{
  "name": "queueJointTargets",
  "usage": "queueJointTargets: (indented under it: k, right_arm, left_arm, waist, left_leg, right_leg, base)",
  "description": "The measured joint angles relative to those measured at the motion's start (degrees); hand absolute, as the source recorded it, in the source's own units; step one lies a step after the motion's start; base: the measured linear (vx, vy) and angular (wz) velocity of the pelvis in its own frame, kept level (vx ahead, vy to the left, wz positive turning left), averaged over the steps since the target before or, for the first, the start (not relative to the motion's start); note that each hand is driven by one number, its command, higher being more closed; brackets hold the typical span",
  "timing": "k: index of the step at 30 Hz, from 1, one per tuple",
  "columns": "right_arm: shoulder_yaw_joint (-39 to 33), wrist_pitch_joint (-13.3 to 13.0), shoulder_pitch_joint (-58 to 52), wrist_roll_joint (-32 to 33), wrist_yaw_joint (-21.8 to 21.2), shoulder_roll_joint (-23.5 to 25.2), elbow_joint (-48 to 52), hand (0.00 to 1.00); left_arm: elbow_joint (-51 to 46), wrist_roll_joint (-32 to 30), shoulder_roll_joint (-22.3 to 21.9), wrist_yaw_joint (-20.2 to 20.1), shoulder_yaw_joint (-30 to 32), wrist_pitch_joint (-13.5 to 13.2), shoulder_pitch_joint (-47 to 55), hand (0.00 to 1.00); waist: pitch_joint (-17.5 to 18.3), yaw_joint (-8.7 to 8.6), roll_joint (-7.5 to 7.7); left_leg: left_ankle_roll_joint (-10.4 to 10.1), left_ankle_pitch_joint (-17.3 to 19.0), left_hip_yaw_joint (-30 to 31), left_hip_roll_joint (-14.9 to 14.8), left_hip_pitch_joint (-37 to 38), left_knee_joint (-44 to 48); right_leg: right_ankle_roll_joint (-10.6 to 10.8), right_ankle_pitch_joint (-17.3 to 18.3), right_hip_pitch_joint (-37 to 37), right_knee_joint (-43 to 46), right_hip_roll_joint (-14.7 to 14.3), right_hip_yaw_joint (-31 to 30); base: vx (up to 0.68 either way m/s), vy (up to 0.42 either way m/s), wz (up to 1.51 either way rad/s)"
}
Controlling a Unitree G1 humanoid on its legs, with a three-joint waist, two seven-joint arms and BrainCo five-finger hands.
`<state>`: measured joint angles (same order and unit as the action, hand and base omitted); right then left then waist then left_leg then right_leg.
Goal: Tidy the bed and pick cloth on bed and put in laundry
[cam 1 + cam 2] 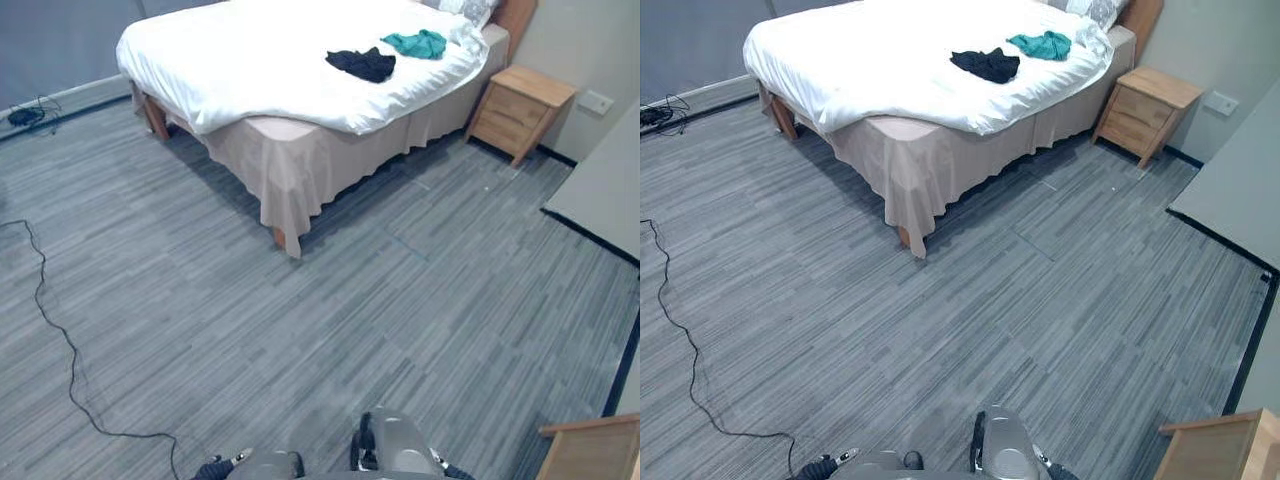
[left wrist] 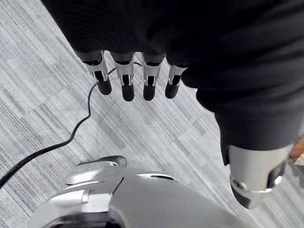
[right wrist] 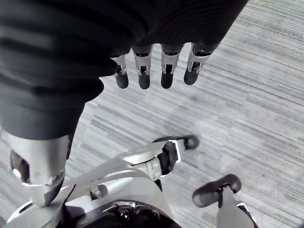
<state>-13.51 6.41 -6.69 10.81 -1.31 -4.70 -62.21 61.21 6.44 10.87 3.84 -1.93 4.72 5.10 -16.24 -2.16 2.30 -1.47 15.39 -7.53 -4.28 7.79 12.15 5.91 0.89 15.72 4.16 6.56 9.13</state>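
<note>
Presently the approach step: I stand well apart from the bed (image 1: 250, 60). A dark cloth (image 1: 362, 64) and a teal cloth (image 1: 417, 43) lie near its head end, by the edge facing the nightstand (image 1: 520, 108). My left hand (image 2: 127, 83) and right hand (image 3: 142, 71) hang straight-fingered, empty. Next, I judge: walk to that edge and reach for the dark cloth.

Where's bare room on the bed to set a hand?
White duvet is bare from the crumpled black cloth out to its left and foot edges. Crowded toward the pillow: black cloth and crumpled teal cloth lie close together.
</note>
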Motion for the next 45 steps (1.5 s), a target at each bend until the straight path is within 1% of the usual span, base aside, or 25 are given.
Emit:
queueJointTargets:
  k: [2,3,5,6,8,10,12,13,16,19,21,22,23,24,25,26,27,29,31,33,36,40,42,43,45]
  right_arm:
    - [-0.8,0.27,-0.34,0.05,-0.02,0.51,-0.05,0.0]
    - [-2.77,0.61,-0.52,-0.2,-0.06,0.45,-1.13,0.0]
    - [-4.28,1.23,-1.39,-0.82,-0.09,-1.01,-1.69,0.0]
    - [-4.67,1.32,-1.59,-1.5,-0.07,-1.19,-1.78,0.0]
    - [-4.65,0.77,-1.11,-2.96,-0.2,-1.47,-2.0,0.0]
    - [-3.47,0.04,-0.91,-3.87,-0.16,-2.16,-1.79,0.0]
    - [-2.67,-0.44,-0.45,-5.28,-0.01,-2.57,-2.18,0.0]
    - [-1.8,-0.85,-0.33,-5.91,0.07,-2.62,-2.24,0.0]
    - [-1.84,-2.64,1.74,-6.97,-0.02,-3.14,-1.77,0.0]
    - [-2.62,-3.85,4.02,-7.01,-0.15,-3.1,-0.25,0.0]
    - [-2.59,-3.79,3.52,-6.95,-0.3,-2.7,1.28,0.0]
    - [-2.49,-3.77,3.31,-6.97,-0.34,-2.64,1.29,0.0]
    - [-2.11,-3.41,3.07,-6.97,-0.37,-2.11,1.26,0.0]
    - [-1.96,-2.81,3.66,-7.01,-0.73,-1.99,1.22,0.0]
    - [-1.88,-2.46,4.17,-7.03,-0.96,-1.78,0.98,0.0]
    - [-1.82,-2.37,5.48,-7.29,-1.49,-1.22,0.47,0.0]
    - [-1.83,-2.57,5.95,-7.7,-1.88,-0.86,0.17,0.0]
    - [-2.03,-2.73,6.58,-8.07,-2.34,-0.47,0.06,0.0]
    - [-1.84,-3.85,6.56,-6.93,-2.32,-0.27,0.2,0.0]
    - [-2.21,-3.71,6.32,-5.61,-2.35,-0.02,0.64,0.0]
    - [-5.08,-3.64,4.45,-3.35,-1.13,-0.17,0.53,0.0]
    - [-5.82,-2.25,2.35,-2.35,-1.2,0.69,0.02,0.0]
    - [-5.68,-1.08,2.6,-2.4,-1.53,1.56,-0.44,0.0]
    - [-5.66,-0.91,2.68,-2.39,-1.66,1.7,-0.7,0.0]
    - [-5.6,-0.15,3.09,-2.46,-2.55,-1.12,-1.49,0.0]
  left_arm:
    - [0.05,-0.01,0.14,0.03,0.4,0.01,-0.33,0.0]
    - [0.08,-0.23,-0.47,0.07,0.45,-0.11,-0.24,0.0]
    - [0.1,-0.56,-2.01,-0.02,0.46,-0.61,0.23,0.0]
    - [0.24,-0.71,-2.89,-0.24,0.76,-1.47,0.54,0.0]
    - [-0.03,-0.62,-3.23,-1.15,2.73,-2.82,0.46,0.0]
    - [0.16,-0.6,-3.84,-1.34,4.0,-3.5,0.65,0.0]
    - [-0.02,-0.51,-3.77,-1.36,4.89,-4.86,0.59,0.0]
    - [-0.59,-0.46,-3.48,-1.43,4.92,-5.81,0.61,0.0]
    - [-2.47,-0.35,-3.7,-1.66,5.15,-6.99,0.66,0.0]
    - [-2.55,-0.24,-4.33,-1.49,7.12,-7.59,0.26,0.0]
    - [-2.2,-0.3,-4.45,-1.33,7.03,-6.96,0.2,0.0]
    - [-2.22,-0.29,-4.46,-1.28,7.04,-6.6,0.26,0.0]
    - [-2.16,-0.32,-4.27,-1.14,7.1,-5.17,0.23,0.0]
    - [-1.32,-0.37,-3.68,-1.05,7.09,-3.55,0.4,0.0]
    - [-0.83,-0.35,-3.24,-1.06,7.1,-3.14,0.12,0.0]
    - [-0.65,-0.34,-2.44,-0.94,7.13,-2.77,-0.15,0.0]
    - [-0.66,-0.31,-2.36,-0.45,6.92,-2.82,-0.22,0.0]
    - [-0.69,-0.31,-2.34,0.0,6.12,-2.94,-0.14,0.0]
    - [-0.94,-0.37,-2.5,-0.05,5.27,-3.44,-0.54,0.0]
    - [-0.9,-0.37,-1.66,-0.11,3.78,-3.39,-2.38,0.0]
    - [-0.73,-0.39,-1.78,-0.43,3.6,-3.35,-5.17,0.0]
    - [-0.91,-0.63,-1.09,-1.2,4.98,-3.31,-0.43,0.0]
    - [-0.9,-0.92,-0.71,-1.27,4.97,-3.35,2.04,0.0]
    - [-0.91,-0.96,-0.51,-1.33,5.48,-3.59,2.26,0.0]
    - [-0.89,-1.11,-2.97,-0.98,6.83,-5.94,2.66,0.0]
  waist:
    - [-0.93,-0.06,0.46]
    - [-1.73,0.04,-0.64]
    - [-0.59,-1.23,-4.44]
    - [0.54,-1.58,-6.03]
    - [0.64,-1.17,-6.13]
    - [0.18,-0.86,-6.44]
    - [-0.93,-0.07,-6.24]
    - [-1.28,0.38,-5.45]
    - [-1.31,1.92,-5.08]
    - [-1.64,3.07,-4.11]
    - [-1.35,2.93,-4.24]
    - [-0.97,3.07,-4.19]
    - [0.05,3.2,-2.76]
    - [1.76,2.87,-2.07]
    - [2.3,2.96,-1.68]
    - [2.44,2.88,-0.14]
    - [2.43,2.92,0.08]
    - [2.22,3.04,-0.31]
    - [1.97,3.06,-2.58]
    - [2.38,2.99,-2.23]
    - [2.58,2.73,-1.84]
    - [4.55,3.06,0.06]
    - [5.88,3.16,2.02]
    - [6.06,3.18,2.3]
    - [6.53,2.92,-1.75]
  left_leg:
    - [-1.2,3.41,0.16,-0.1,0.85,2.81]
    - [-2.52,7.19,0.36,-1.96,4.06,4.48]
    - [-2.11,9.25,0.89,-7.07,7.81,2.5]
    - [-1.84,6.99,2.26,-8.44,8.16,4.81]
    - [-2.85,0.25,2.78,-10.2,2.9,16.32]
    - [-1.78,-9.08,3.15,-13.82,-5.47,36.56]
    - [-1.2,-5.88,4.37,-14.35,-12.89,53.26]
    - [-1.34,-4.38,3.84,-12.1,-16.38,53.27]
    - [-0.7,-3.88,-1.99,-7.74,-21.2,40.07]
    - [-2.73,-6.35,-13.34,-2.39,-22.1,13.43]
    - [-0.6,-8.09,-23.8,-0.43,-19.93,1.56]
    - [-0.27,-8.04,-25.11,0.05,-19.44,-0.1]
    - [8.15,-12.28,-25.85,0.98,-19.33,0.57]
    - [12.13,-13.8,-26.32,1.51,-19.68,1.62]
    - [13.16,-13.17,-26.48,2.13,-19.31,1.78]
    - [13.73,-12.28,-25.63,3.73,-18.16,1.8]
    - [13.71,-11.35,-24.31,4.66,-15.79,1.59]
    - [13.67,-11.34,-21.42,4.74,-11.63,0.27]
    - [10.67,-10.26,-15.43,3.66,-5.13,-4.64]
    - [8.95,-9.45,-10.86,3.83,-4.39,-6.22]
    - [7.45,-9.48,-3.16,5.09,-3.98,-7.6]
    - [5.0,-8.54,-0.01,5.33,-0.34,-7.87]
    - [2.16,-6.8,0.77,5.66,0.87,-7.31]
    - [1.36,-6.32,1.08,5.79,1.0,-7.06]
    - [-2.25,-4.05,0.93,1.67,0.91,-4.72]
  right_leg:
    - [0.29,-0.18,0.36,-0.49,1.9,-0.67]
    - [-0.58,-3.73,-0.53,2.35,1.88,-1.03]
    - [-1.18,-4.43,0.66,10.98,-1.74,0.93]
    - [-2.96,-3.95,1.02,13.64,-3.4,1.87]
    - [-7.16,-1.73,0.23,15.29,-4.7,2.04]
    - [-9.8,1.71,-5.57,13.08,-7.5,2.15]
    - [-11.42,4.21,-14.87,9.16,-9.97,2.2]
    - [-11.84,5.08,-19.31,7.36,-10.12,2.59]
    - [-10.82,6.53,-24.77,4.33,-10.09,1.57]
    - [-8.97,8.34,-31.03,-0.13,-8.72,1.93]
    - [-7.42,12.78,-36.82,-1.11,-8.96,3.66]
    - [-6.86,14.19,-37.67,-0.41,-9.0,4.15]
    - [-5.22,17.84,-36.71,4.98,-7.57,4.95]
    - [-2.05,19.72,-31.91,16.11,-5.22,5.62]
    - [-0.97,19.87,-28.82,23.52,-3.52,5.68]
    - [2.84,19.34,-22.98,36.81,0.43,6.05]
    - [2.38,19.85,-20.51,42.12,3.12,8.31]
    - [2.51,19.98,-19.93,40.92,4.0,9.76]
    - [2.25,19.79,-18.29,31.69,1.84,9.56]
    - [3.0,18.77,-14.19,24.91,1.61,6.86]
    - [3.21,11.32,-8.32,14.37,3.14,-2.76]
    - [2.5,4.29,-8.89,9.46,3.27,-4.7]
    - [0.24,-4.83,-10.91,3.43,1.61,-4.47]
    - [0.76,-6.08,-11.49,2.5,1.42,-3.99]
    - [-0.64,-6.54,-14.27,-0.98,-1.95,-2.61]
  base:
    - [0.37,-0.291,0.02]
    - [0.55,-0.405,0.0]
    - [0.64,-0.359,0.3]
    - [0.65,-0.328,0.33]
    - [0.64,-0.378,-0.09]
    - [0.62,-0.326,-0.1]
    - [0.7,-0.296,0.02]
    - [0.54,-0.204,0.02]
    - [0.48,-0.123,-0.25]
    - [0.54,-0.02,-0.12]
    - [0.55,0.078,0.37]
    - [0.69,0.125,0.3]
    - [0.7,0.145,0.28]
    - [0.7,0.164,0.23]
    - [0.46,0.138,0.29]
    - [0.56,0.175,0.33]
    - [0.63,0.175,0.47]
    - [0.48,0.095,0.46]
    - [0.35,-0.028,0.65]
    - [0.28,-0.104,1.11]
    - [0.25,-0.102,1.35]
    - [0.34,-0.176,0.74]
    - [0.34,-0.275,0.26]
    - [0.32,-0.321,0.13]
    - [0.3,-0.332,0.03]
